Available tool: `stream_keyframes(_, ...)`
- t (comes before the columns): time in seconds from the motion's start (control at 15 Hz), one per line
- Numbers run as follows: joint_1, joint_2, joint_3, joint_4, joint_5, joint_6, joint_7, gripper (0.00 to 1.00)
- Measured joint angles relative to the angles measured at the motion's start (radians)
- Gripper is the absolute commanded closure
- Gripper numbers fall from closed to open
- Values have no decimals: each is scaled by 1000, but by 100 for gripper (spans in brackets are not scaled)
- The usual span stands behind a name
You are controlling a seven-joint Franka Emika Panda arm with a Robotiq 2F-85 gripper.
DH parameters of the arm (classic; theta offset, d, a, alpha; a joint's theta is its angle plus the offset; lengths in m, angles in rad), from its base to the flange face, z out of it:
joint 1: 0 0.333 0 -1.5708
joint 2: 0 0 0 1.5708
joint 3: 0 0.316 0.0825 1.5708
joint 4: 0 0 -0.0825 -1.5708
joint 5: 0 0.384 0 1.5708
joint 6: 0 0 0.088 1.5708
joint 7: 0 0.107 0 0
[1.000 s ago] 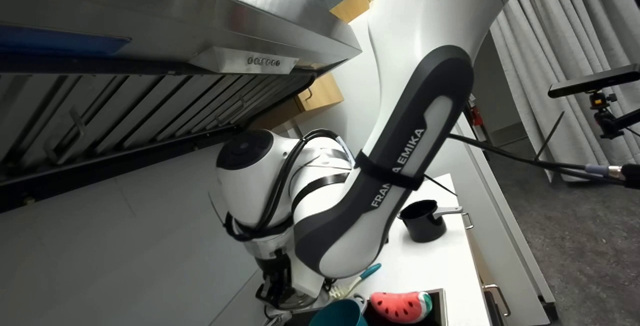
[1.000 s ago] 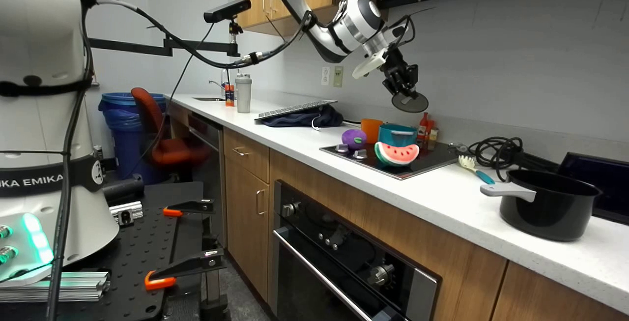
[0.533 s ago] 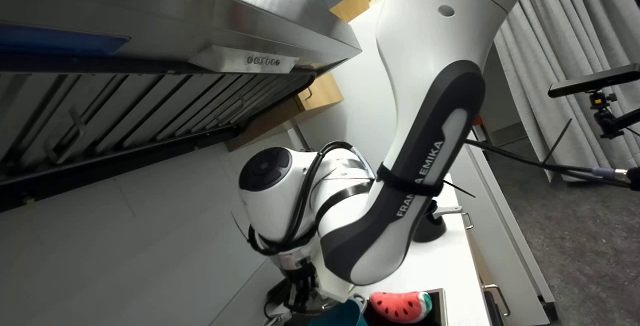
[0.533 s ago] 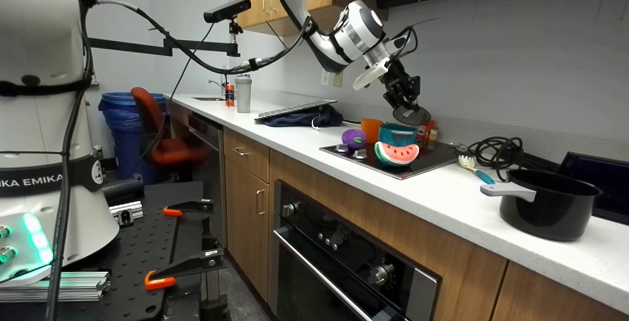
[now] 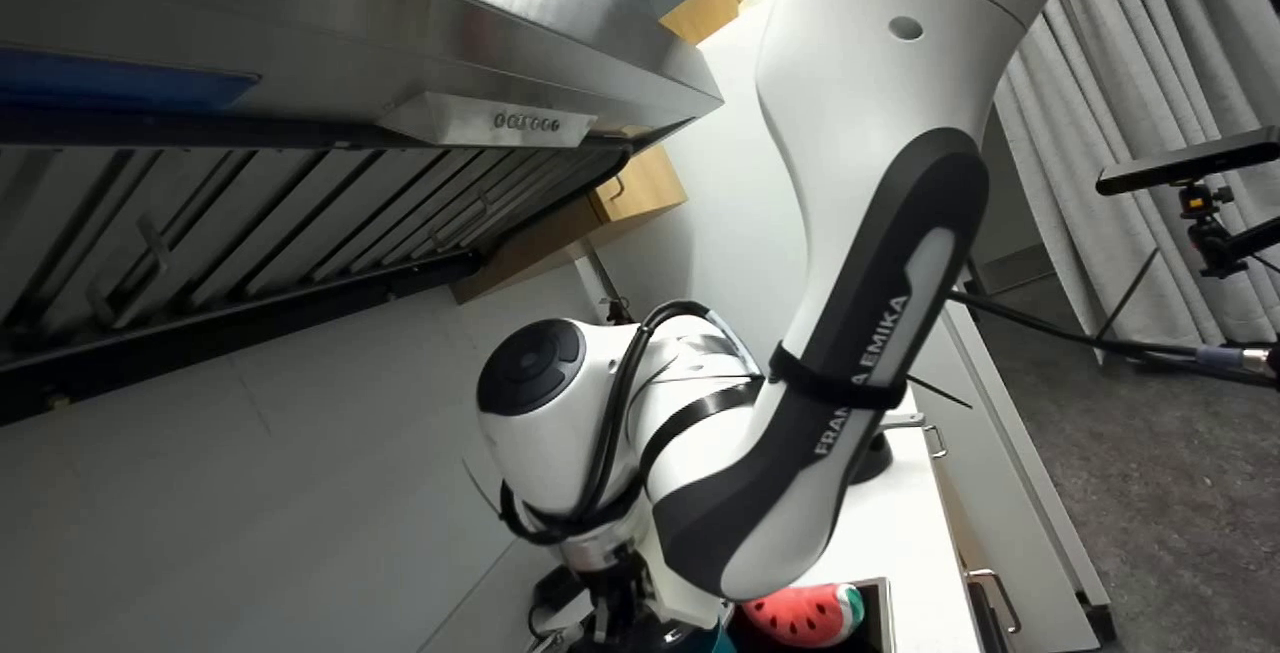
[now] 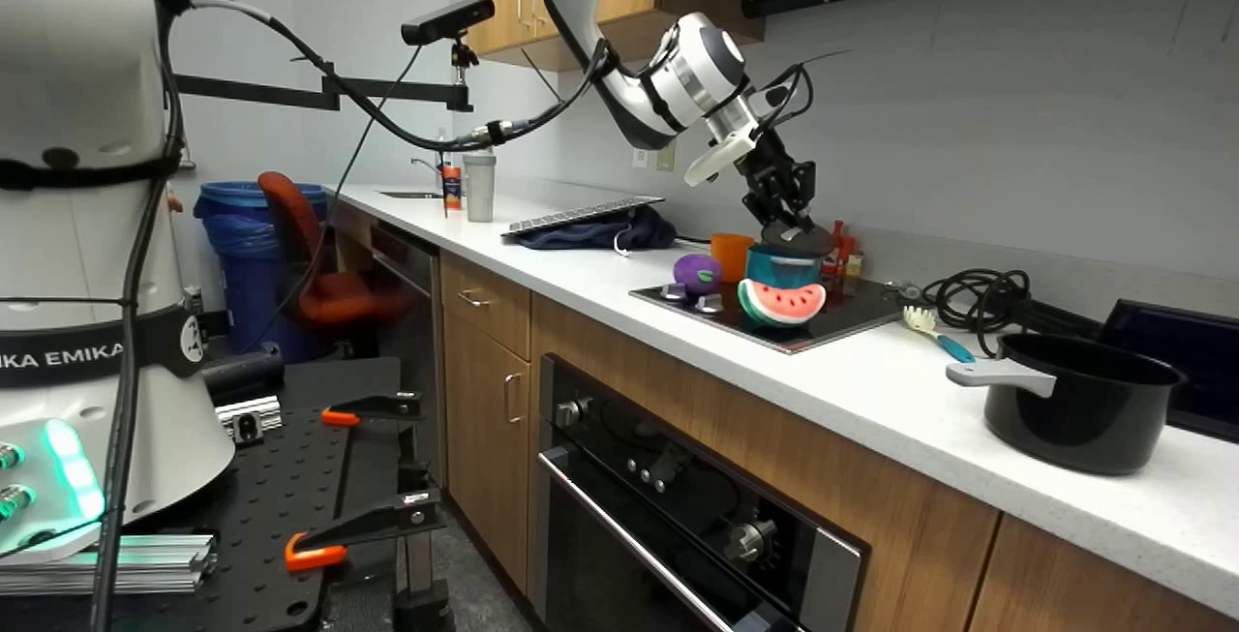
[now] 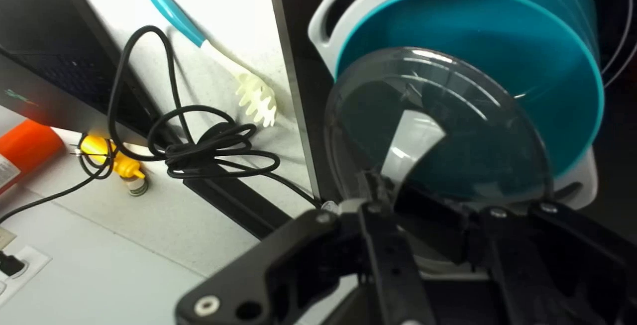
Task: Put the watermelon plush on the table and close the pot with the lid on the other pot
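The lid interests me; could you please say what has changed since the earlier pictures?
The lid, gripped by the hand throughout, has come down to the teal pot; whether they touch is unclear. The plush and black pot stayed put.

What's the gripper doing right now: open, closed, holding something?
Gripper: closed, holding the transparent lid by its gray handle.

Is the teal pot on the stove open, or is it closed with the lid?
Open: in the wrist view, the lid leaves part of the teal pot uncovered, so its inside shows.
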Motion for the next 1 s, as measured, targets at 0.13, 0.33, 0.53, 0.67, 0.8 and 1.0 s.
stream_keyframes(0.13, 0, 0, 8, 0, -15, -19, -13, 97)
stream_keyframes(0.33, 0, 0, 18, -1, -55, -49, -25, 97)
stream_keyframes(0.53, -1, 0, 29, -2, -93, -84, -26, 97)
stream_keyframes(0.67, -3, 0, 41, -2, -110, -109, -26, 97)
stream_keyframes(0.8, -5, -1, 54, -2, -125, -128, -26, 78)
stream_keyframes(1.0, -13, -1, 74, -2, -133, -149, -26, 46)
